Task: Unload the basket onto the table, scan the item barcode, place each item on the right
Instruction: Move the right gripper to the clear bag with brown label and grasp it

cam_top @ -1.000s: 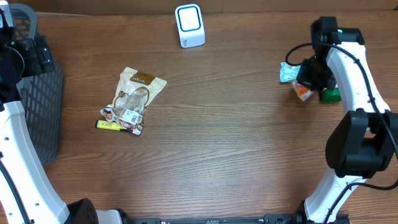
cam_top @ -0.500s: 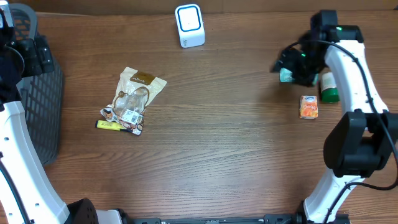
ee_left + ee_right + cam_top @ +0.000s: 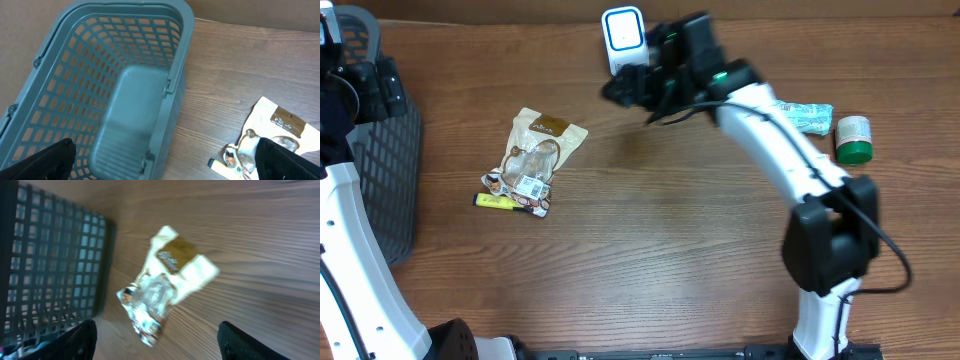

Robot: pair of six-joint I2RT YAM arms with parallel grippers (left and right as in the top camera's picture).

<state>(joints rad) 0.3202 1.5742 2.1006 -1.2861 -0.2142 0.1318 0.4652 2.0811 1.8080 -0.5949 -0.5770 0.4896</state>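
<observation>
Packet (image 3: 542,148), cream with a brown patch, lies flat on the table (image 3: 670,250) between the basket (image 3: 380,150) and the scanner (image 3: 625,40), and a yellow marker touches it. My left gripper (image 3: 160,167) is spread wide and empty over the basket. My right gripper (image 3: 160,342) is also wide and empty, near the scanner. A white barcode label (image 3: 530,185) shows at the packet's lower end.

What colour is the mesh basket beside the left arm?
The basket is a muted grey-green all over. The left wrist view shows it best.
</observation>
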